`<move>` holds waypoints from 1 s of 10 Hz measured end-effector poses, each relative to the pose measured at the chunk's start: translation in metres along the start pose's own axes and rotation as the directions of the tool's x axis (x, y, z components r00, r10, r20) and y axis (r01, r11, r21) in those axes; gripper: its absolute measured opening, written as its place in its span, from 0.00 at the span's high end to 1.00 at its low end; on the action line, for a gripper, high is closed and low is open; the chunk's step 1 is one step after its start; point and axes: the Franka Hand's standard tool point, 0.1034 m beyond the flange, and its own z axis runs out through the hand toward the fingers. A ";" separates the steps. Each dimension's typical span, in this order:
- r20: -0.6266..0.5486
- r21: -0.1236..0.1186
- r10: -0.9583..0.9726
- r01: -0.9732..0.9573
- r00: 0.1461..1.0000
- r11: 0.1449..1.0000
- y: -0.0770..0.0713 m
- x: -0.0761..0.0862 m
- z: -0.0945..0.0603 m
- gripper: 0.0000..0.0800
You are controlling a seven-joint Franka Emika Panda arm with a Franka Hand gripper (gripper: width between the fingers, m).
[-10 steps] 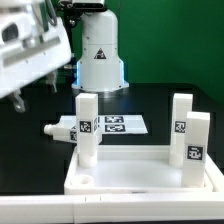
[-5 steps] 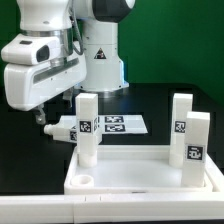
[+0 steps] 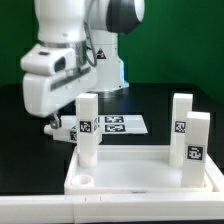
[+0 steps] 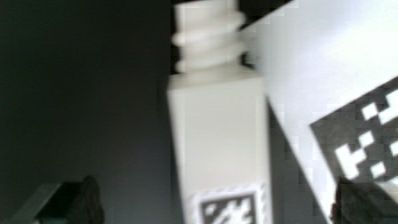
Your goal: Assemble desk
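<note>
The white desk tabletop (image 3: 140, 178) lies rim up at the front. Three white tagged legs stand upright in its corners: one on the exterior view's left (image 3: 88, 128) and two on its right (image 3: 181, 119) (image 3: 197, 150). A fourth leg (image 3: 68, 128) lies flat on the black table behind the tabletop. In the wrist view this leg (image 4: 217, 120) shows its screw end and a tag. My gripper (image 3: 50, 125) hovers over it, open, with one dark finger on each side (image 4: 217, 205) and clear gaps between the fingers and the leg.
The marker board (image 3: 120, 124) lies flat behind the tabletop, next to the lying leg, and also shows in the wrist view (image 4: 329, 80). The white conical robot base (image 3: 100, 65) stands at the back. A white ledge (image 3: 30, 205) runs along the front.
The arm has swung toward the exterior view's right and come down, from the upper left corner to just over the lying leg.
</note>
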 end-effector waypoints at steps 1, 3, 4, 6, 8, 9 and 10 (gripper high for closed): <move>0.015 -0.005 0.000 0.001 1.000 1.000 -0.002 -0.002 0.011 0.19; 0.030 -0.012 0.008 -0.008 1.000 1.000 0.002 -0.010 0.022 0.19; 0.031 -0.021 0.014 -0.014 0.999 1.000 0.004 -0.012 0.023 0.19; 0.032 -0.020 0.031 -0.031 0.999 0.999 0.003 -0.012 0.023 0.34; 0.033 -0.023 0.075 -0.075 0.997 0.997 0.004 -0.012 0.023 0.51; 0.032 -0.025 0.147 -0.146 0.989 0.989 0.003 -0.012 0.023 0.65; 0.031 -0.026 0.199 -0.198 0.980 0.980 0.004 -0.014 0.023 0.65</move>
